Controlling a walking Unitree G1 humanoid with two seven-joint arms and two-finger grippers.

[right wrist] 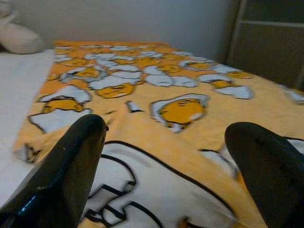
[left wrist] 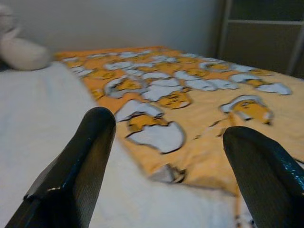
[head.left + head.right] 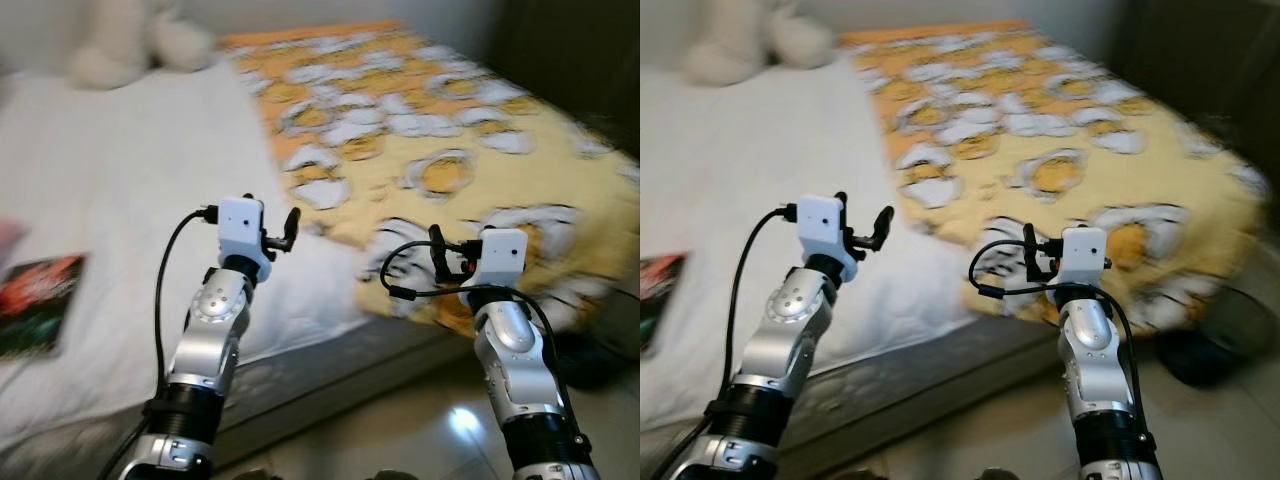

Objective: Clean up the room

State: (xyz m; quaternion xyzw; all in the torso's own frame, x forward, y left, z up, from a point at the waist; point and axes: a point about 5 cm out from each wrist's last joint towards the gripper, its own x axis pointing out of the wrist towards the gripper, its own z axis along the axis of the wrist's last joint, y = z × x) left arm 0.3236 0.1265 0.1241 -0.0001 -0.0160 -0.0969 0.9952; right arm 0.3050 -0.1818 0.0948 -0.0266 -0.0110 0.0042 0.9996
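Note:
A yellow blanket (image 3: 430, 130) printed with white and orange egg figures covers the right half of a bed, its near edge rumpled. The left half is bare white sheet (image 3: 130, 170). My left gripper (image 3: 283, 232) is raised over the sheet just left of the blanket's edge. In the left wrist view it (image 2: 171, 130) stands open and empty. My right gripper (image 3: 440, 252) hovers over the blanket's near corner. The right wrist view shows it (image 1: 168, 130) open too, with nothing between its fingers.
A cream plush toy (image 3: 130, 40) lies at the head of the bed. A dark book or magazine (image 3: 38, 300) rests on the sheet at the far left. On the tiled floor (image 3: 400, 430) lies a dark object (image 3: 590, 360), and dark furniture (image 3: 570, 60) stands behind.

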